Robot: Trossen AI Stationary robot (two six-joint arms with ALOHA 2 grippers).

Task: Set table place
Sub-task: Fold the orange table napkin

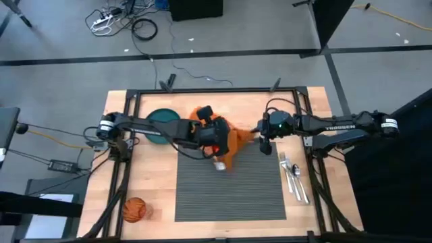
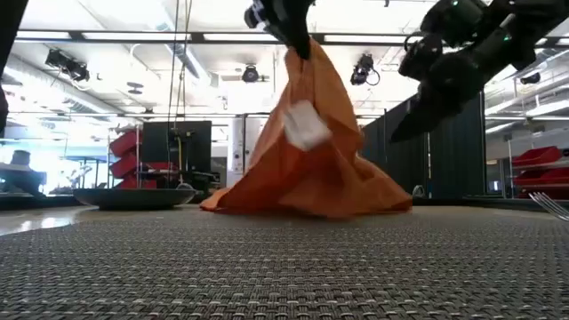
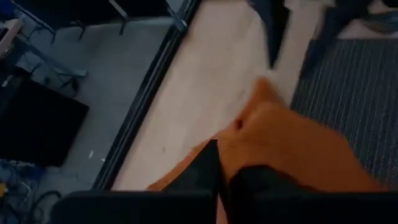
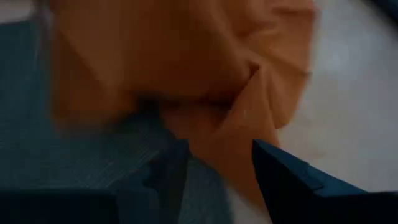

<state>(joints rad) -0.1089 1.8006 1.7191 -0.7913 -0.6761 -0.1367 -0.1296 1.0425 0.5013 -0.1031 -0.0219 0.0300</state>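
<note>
Napkin (image 1: 233, 145), orange, hangs pinched in the closed left gripper (image 1: 217, 135) above the placemat's (image 1: 229, 192) far edge, hem dragging. Right gripper (image 1: 264, 143) hovers beside it, fingers parted, empty; it should catch a free corner before spreading.

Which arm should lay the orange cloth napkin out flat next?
Left. Its pincer is shut on the orange cloth napkin, lifting it in a peak over the dark grey ribbed placemat. The right pincer hangs open beside it.
</note>
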